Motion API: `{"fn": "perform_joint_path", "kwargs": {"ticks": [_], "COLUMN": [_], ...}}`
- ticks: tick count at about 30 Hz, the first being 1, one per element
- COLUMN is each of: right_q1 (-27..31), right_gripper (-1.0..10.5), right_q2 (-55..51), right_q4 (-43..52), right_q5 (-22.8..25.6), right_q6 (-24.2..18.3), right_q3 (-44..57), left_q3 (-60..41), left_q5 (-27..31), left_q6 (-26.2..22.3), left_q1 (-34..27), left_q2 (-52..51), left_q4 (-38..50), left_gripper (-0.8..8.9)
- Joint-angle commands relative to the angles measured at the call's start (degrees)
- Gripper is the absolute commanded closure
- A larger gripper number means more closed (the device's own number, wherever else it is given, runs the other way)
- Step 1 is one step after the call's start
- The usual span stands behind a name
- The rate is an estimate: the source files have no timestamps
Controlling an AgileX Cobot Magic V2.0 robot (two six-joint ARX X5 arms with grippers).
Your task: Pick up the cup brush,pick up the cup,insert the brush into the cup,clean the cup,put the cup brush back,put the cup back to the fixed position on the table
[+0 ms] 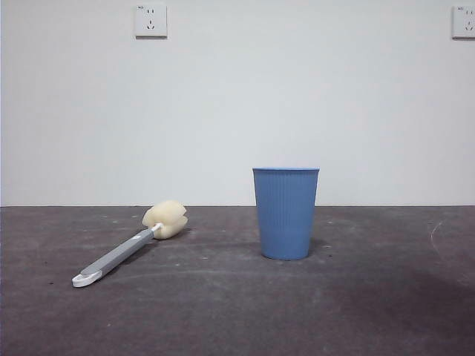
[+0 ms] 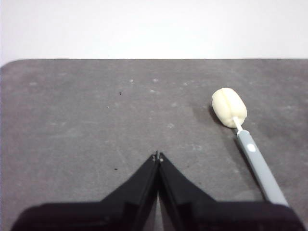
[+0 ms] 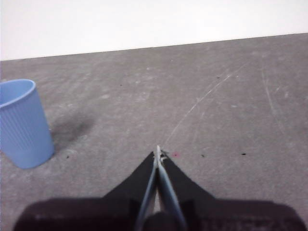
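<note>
The cup brush [image 1: 133, 247] lies flat on the table [image 1: 237, 311] at the left of the front view, sponge head toward the wall, white looped end toward the camera. The blue ribbed cup [image 1: 286, 213] stands upright at mid-table, to the right of the brush. In the left wrist view my left gripper [image 2: 158, 156] is shut and empty above bare table, with the cup brush [image 2: 240, 139] off to one side of it. My right gripper [image 3: 158, 154] is shut and holds nothing, well apart from the cup [image 3: 21, 124]. Neither arm shows in the front view.
A white wall rises behind the table's far edge, with one socket [image 1: 151, 21] at upper left and another [image 1: 464, 22] at upper right. Pale scratches [image 3: 207, 96] mark the dark table surface near my right gripper.
</note>
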State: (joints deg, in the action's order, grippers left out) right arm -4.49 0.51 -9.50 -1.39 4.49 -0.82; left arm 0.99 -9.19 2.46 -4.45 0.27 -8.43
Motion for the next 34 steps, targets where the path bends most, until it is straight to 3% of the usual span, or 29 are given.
{"fn": "perform_joint_path", "kwargs": {"ticks": [1, 4, 7, 13, 20, 28, 34], "right_q1": [0.0, 0.0, 0.0, 0.0, -0.1, -0.1, -0.1], "right_gripper": [9.4, 9.5, 9.6, 9.6, 9.6, 9.6, 9.6], "right_q2": [0.0, 0.1, 0.5, 3.8, 13.6, 28.2, 36.8], "right_q4": [0.2, 1.5, 1.6, 1.5, -4.3, -21.1, -35.1], "right_q5": [0.0, -1.1, -3.4, -5.4, -13.4, -24.2, -25.7], "right_q6": [3.4, 8.3, 10.7, 10.8, 10.8, 2.3, -5.7], "right_q3": [0.5, 0.4, -0.8, -5.6, -15.8, -34.4, -46.9], "left_q3": [-0.8, -0.4, 1.6, 8.8, 19.9, 32.1, 39.7], "left_q5": [-0.3, -1.6, -2.9, -3.3, -7.7, -16.2, -21.0], "left_q6": [6.3, 10.6, 13.0, 13.0, 13.0, 11.7, 6.1], "left_q1": [-0.1, -0.1, -0.1, -0.1, -0.1, -0.1, -0.1], "left_q2": [-0.1, -0.1, -0.1, 0.3, 4.3, 13.8, 21.6], "left_q4": [0.1, -0.1, -1.9, -7.0, -18.7, -27.4, -36.4], "left_gripper": [8.19, 8.19, 8.19, 8.19, 8.19, 8.19, 8.19]}}
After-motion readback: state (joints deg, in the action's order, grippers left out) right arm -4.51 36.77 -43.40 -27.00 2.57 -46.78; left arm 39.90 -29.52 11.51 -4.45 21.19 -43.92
